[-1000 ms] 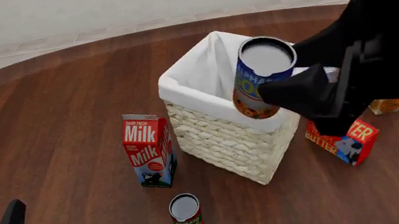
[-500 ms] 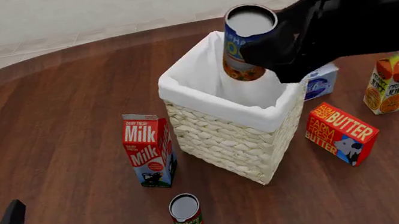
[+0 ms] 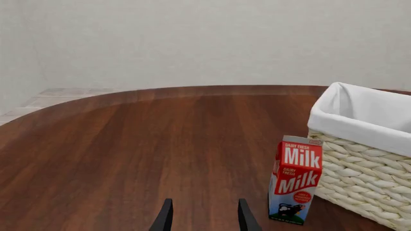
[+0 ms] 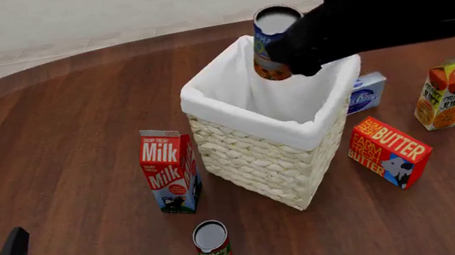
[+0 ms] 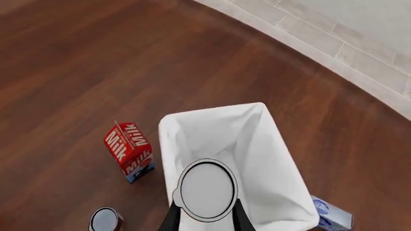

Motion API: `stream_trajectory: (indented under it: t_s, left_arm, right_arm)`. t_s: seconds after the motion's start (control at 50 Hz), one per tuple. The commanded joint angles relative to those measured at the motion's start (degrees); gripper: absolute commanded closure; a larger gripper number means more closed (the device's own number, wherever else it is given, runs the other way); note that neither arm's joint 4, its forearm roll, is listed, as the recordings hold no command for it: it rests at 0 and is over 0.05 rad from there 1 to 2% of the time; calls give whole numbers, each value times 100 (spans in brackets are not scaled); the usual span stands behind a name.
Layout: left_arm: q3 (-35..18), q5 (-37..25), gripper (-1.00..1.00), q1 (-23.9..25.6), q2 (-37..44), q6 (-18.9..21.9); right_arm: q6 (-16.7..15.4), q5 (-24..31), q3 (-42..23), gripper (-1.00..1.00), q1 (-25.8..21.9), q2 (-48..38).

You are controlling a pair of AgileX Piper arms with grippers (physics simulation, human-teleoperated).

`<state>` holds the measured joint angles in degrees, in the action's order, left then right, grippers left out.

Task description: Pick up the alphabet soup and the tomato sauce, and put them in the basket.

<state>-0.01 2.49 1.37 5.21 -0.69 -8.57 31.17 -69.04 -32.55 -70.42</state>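
Above basket point(image 4: 234, 109), alphabet soup point(image 4: 270, 44) shifted farther back

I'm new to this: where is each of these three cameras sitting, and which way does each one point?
Front view: fixed above and behind the arms, looking forward and down at the table; both arms show.
Left wrist view: low behind the left gripper, facing the milk carton and basket.
Right wrist view: high, looking down past the right gripper holding the alphabet soup.
All three share the basket and milk carton.

alphabet soup point(image 4: 273, 42) carried farther back over basket point(image 4: 251, 158) opening
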Motion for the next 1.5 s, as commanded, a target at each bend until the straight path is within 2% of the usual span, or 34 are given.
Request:
stream_trajectory:
  t_s: [0.02, 0.32, 0.38, 1.1, 1.12, 1.5]
  left_arm:
    - [0, 27, -100, -3, 29, -7]
    - [0, 365, -100, -7, 368, -23]
    - [0, 390, -100, -8, 393, -28]
    - [0, 304, -100, -6, 321, -39]
    - [0, 323, -100, -7, 338, -37]
    - [0, 257, -100, -6, 263, -15]
  right_arm:
    - [35, -54, -207, 100, 227, -436]
    - [-135, -7, -367, 100, 574, -918]
    - [-96, 24, -224, 100, 444, -899]
    - [-248, -305, 179, 100, 611, -1280]
    - [-264, -321, 180, -100, 630, -1289]
    - [-286, -266, 97, -100, 662, -1264]
